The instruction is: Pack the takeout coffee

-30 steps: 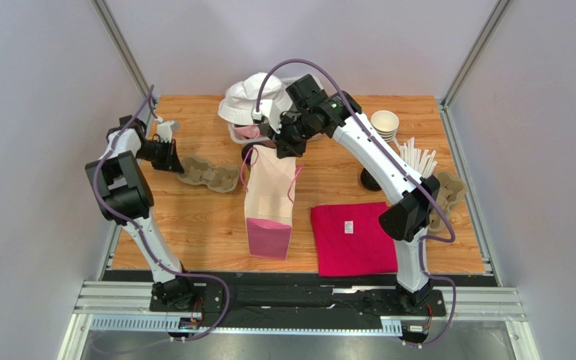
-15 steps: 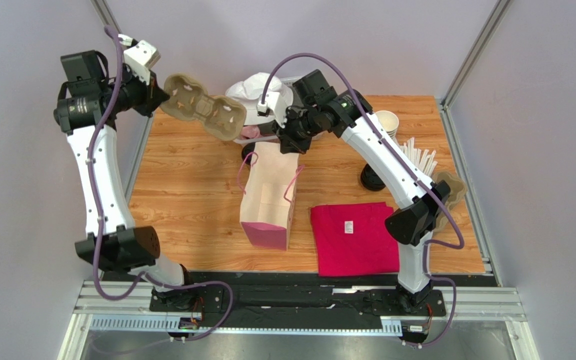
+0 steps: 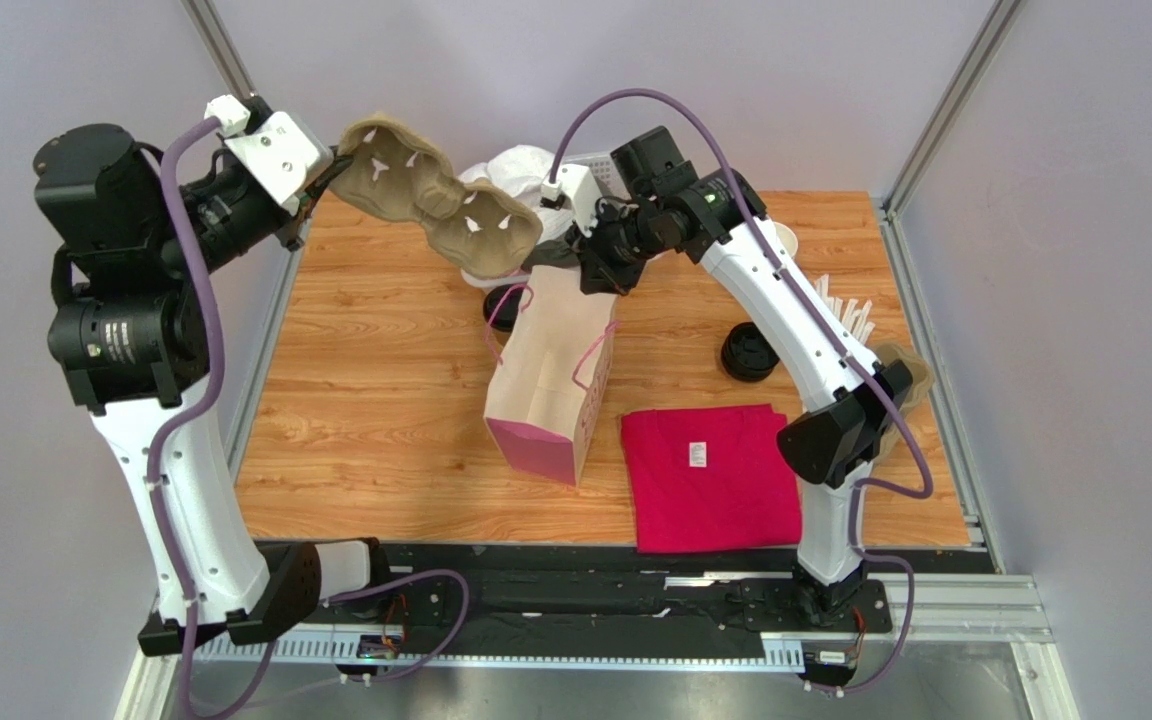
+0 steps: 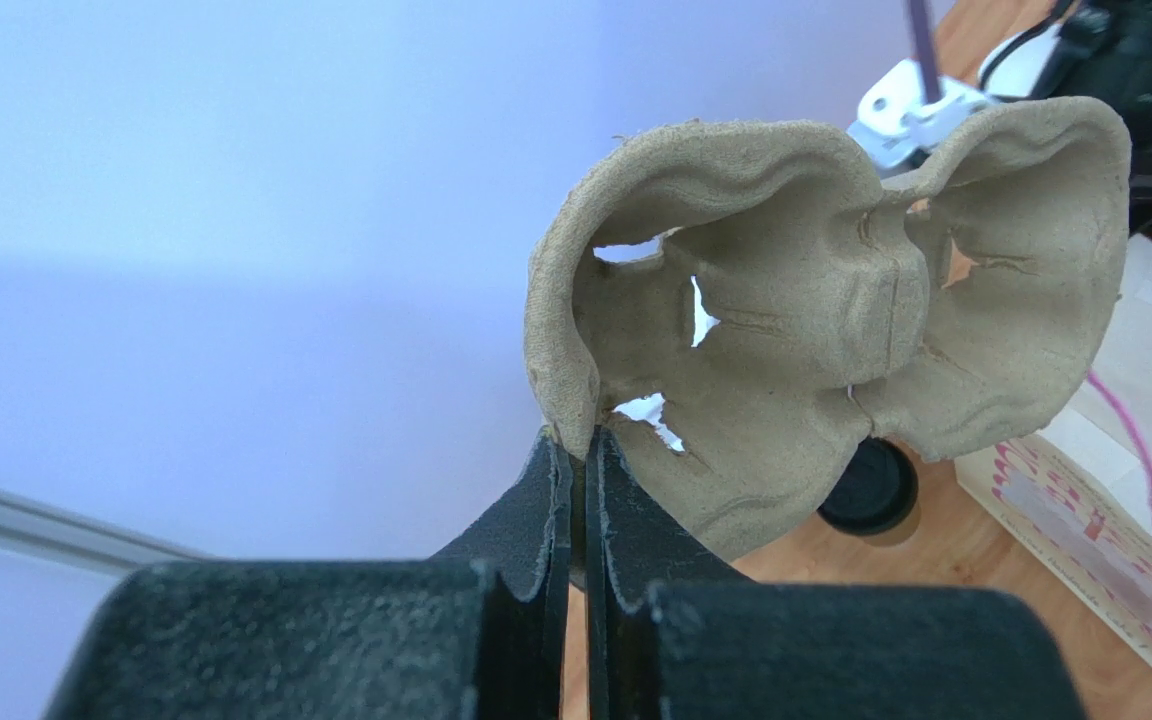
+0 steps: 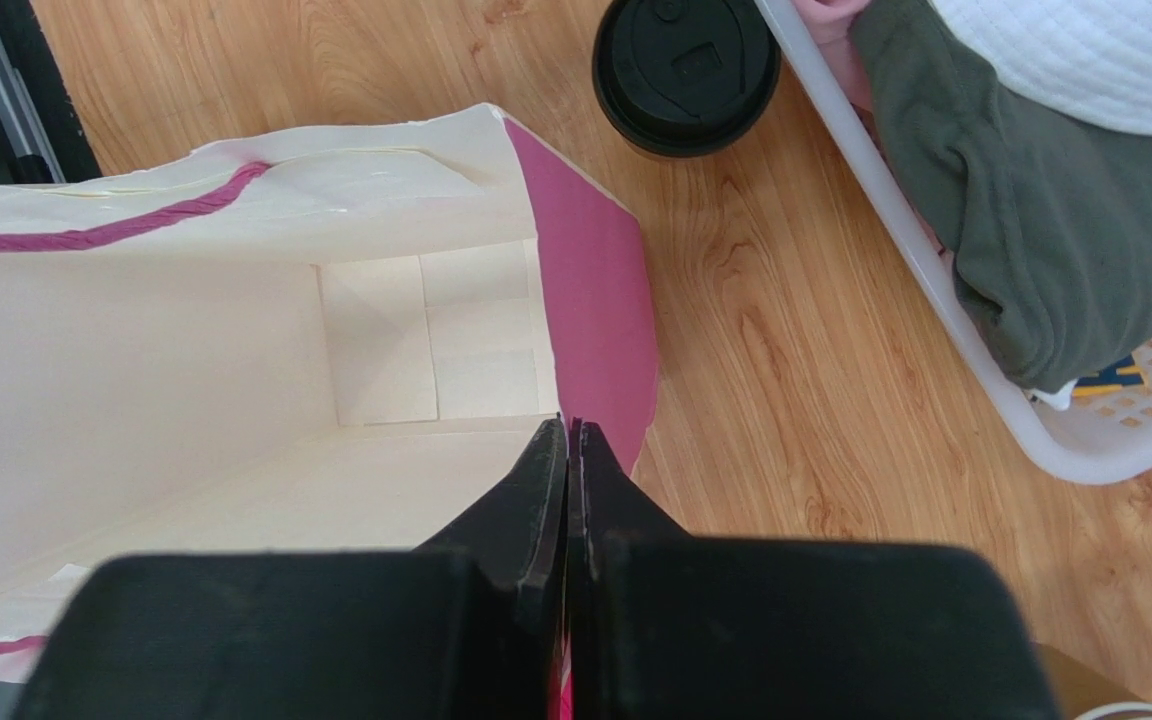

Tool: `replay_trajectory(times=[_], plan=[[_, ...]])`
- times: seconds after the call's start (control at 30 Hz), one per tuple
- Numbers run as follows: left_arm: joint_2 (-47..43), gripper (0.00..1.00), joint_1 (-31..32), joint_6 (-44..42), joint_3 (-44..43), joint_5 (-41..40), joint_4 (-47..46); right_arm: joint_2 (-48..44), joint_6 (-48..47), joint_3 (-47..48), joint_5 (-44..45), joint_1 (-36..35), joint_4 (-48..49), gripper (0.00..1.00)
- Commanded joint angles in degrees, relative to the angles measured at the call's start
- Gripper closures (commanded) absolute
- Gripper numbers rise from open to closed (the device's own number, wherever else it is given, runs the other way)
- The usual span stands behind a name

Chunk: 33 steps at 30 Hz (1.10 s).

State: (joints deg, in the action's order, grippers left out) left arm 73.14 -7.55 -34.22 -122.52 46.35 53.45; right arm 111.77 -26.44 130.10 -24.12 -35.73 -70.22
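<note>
**A:** Where is the takeout coffee (image 5: 687,68)?

**B:** It stands upright on the desk (image 3: 372,390), just beside the mouth of the paper bag (image 5: 237,375) and near the white basket (image 5: 988,405). I see only its black lid.

**A:** And the fingers?

**B:** My left fingers (image 4: 537,518) are pinched on the rim of a pulp cup carrier (image 4: 823,315), held high. My right fingers (image 5: 537,480) are clamped on the bag's rim.

**A:** How will it handle?

**B:** I judge it light, thin-walled and crushable, with a slick lid. I'd grip gently below the lid and keep it upright.

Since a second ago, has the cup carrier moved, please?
Yes. The left tool has lifted the cup carrier off the table, toward the white basket.
</note>
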Motion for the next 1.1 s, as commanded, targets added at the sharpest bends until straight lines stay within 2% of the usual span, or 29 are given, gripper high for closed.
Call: replay_trajectory(times=[0.0, 0.1, 0.13, 0.2, 0.23, 0.27, 0.33, 0.37, 0.47, 0.67, 1.07], plan=[[-1.95, 1.0, 4.36, -4.27, -3.33, 2.52, -0.2, -0.15, 2.27, 1.37, -1.54, 1.1, -0.27, 1.0], [-2.39, 1.0, 9.38, -7.51, -3.43, -0.72, 3.05, 0.12, 2.27, 2.08, -1.98, 0.92, -0.45, 1.0], [-2.31, 1.0, 13.66, -9.1, -3.43, -2.3, 5.32, 0.03, 2.27, 2.43, -2.07, 1.01, -0.54, 1.0], [-2.3, 1.0, 18.69, -14.18, -2.91, -9.58, 7.1, -0.23, 2.18, 2.52, -2.6, 1.01, -0.62, 1.0], [-2.3, 1.0, 24.72, -15.69, -2.55, -12.57, 7.98, -0.32, 2.18, 2.52, -2.69, 1.01, -0.62, 1.0], [-2.48, 1.0, 27.39, -17.1, -2.03, -18.6, 7.98, -0.32, 2.18, 2.61, -2.95, 1.01, -0.71, 1.0], [-2.31, 1.0, 32.66, -21.65, -0.62, -24.34, 8.16, -0.41, 2.61, 2.7, -3.13, 1.01, -0.8, 1.0], [-2.22, 1.0, 37.56, -23.68, -0.01, -30.12, 8.25, -0.67, 2.79, 2.61, -3.13, 0.92, -0.89, 1.0], [-2.22, 1.0, 44.7, -29.67, 3.68, -39.89, 7.55, -1.11, 3.32, 2.44, -3.13, 0.92, -0.89, 1.0], [-2.57, 1.0, 50.0, -35.56, 9.92, -49.58, 3.6, -3.13, 4.2, 0.42, -3.04, 0.92, 0.69, 1.0], [-5.03, 1.0, 59.93, -37.85, 22.05, -51.36, -1.42, -0.24, 10.26, 3.58, -3.22, 0.66, 2.45, 1.0]])
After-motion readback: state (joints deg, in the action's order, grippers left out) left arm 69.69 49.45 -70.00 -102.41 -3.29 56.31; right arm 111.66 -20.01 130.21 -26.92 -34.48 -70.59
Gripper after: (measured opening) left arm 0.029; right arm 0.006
